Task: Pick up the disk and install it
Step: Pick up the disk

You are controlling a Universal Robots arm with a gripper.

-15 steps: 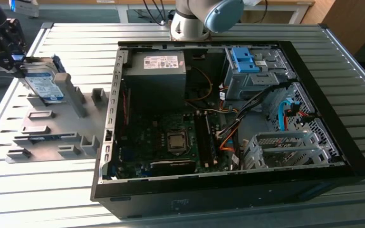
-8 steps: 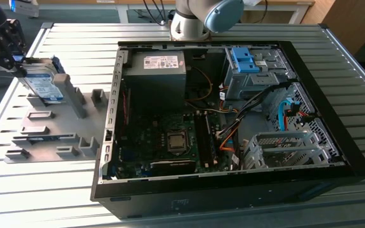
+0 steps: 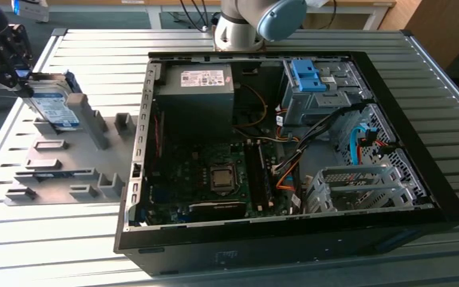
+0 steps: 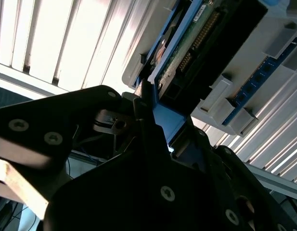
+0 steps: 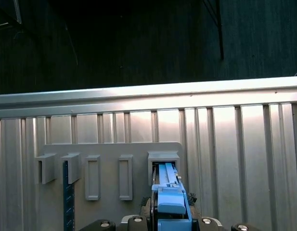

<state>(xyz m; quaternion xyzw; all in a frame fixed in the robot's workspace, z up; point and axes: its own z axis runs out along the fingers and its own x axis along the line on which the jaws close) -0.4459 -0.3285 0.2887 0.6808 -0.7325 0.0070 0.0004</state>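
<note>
Currently the release step: the gripper (image 4: 161,121) is opening at the blue-framed edge of the disk (image 3: 54,110). The disk stands on edge in a slot of the grey holder tray (image 3: 54,162), at the exterior view's left, well apart from the open computer case (image 3: 293,254). The gripper is not clear of the disk yet, I'd judge. Freeing it calls for a straight pull away so the frame doesn't snag. Another tray slot holds a dark blue strip (image 5: 68,192). Inside the case, the pale drive cage (image 3: 357,188) looks unfilled.
</note>
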